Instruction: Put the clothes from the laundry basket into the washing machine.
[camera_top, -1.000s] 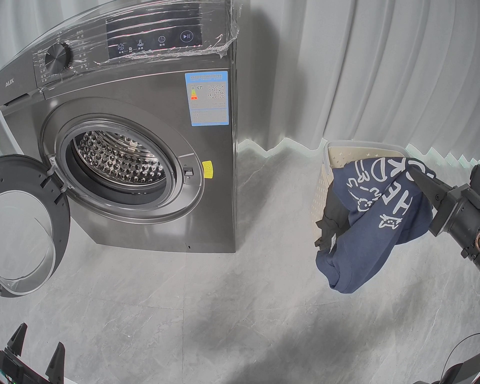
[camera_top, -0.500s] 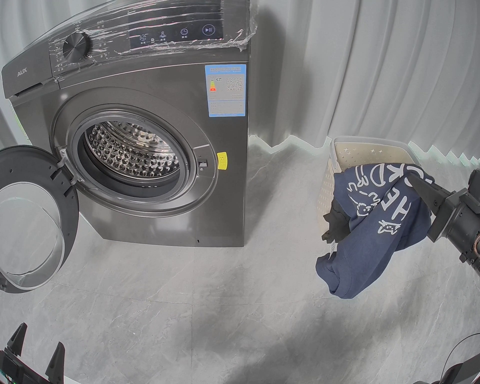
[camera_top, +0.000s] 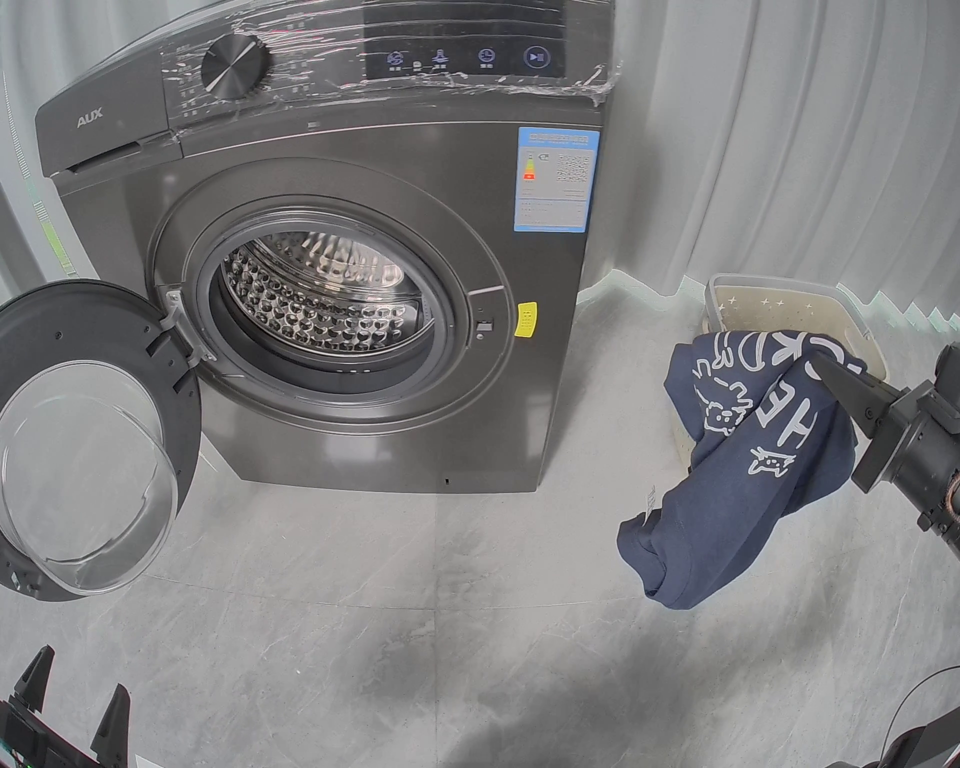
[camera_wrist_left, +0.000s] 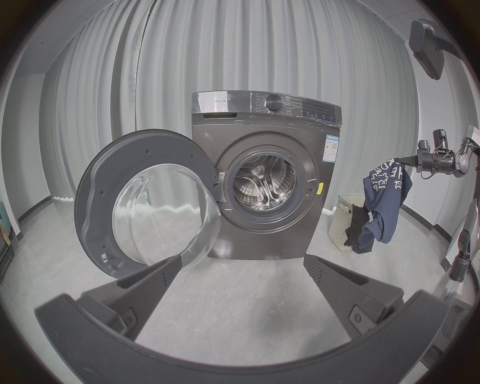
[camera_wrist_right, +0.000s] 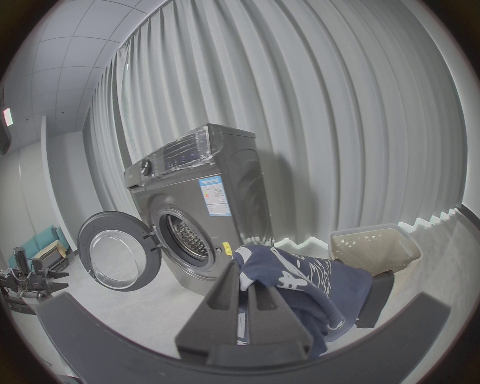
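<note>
Pinched tight in the right gripper (camera_top: 832, 372), a navy-blue cloth garment with white print (camera_top: 745, 470), hanging clear of the grey tiled floor (camera_top: 500, 650) just in front of the cream perforated plastic laundry basket (camera_top: 790, 300). Well apart from it, the dark grey front-loading washing machine (camera_top: 400, 150), its round glass door (camera_top: 60, 330) swung wide open. Up well above the floor, the left gripper (camera_top: 78, 680), fingers spread wide, nothing between them.

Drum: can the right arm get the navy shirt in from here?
Likely not yet. Door stands open, drum unblocked, but the right gripper holds the navy shirt far off by the laundry basket.
</note>
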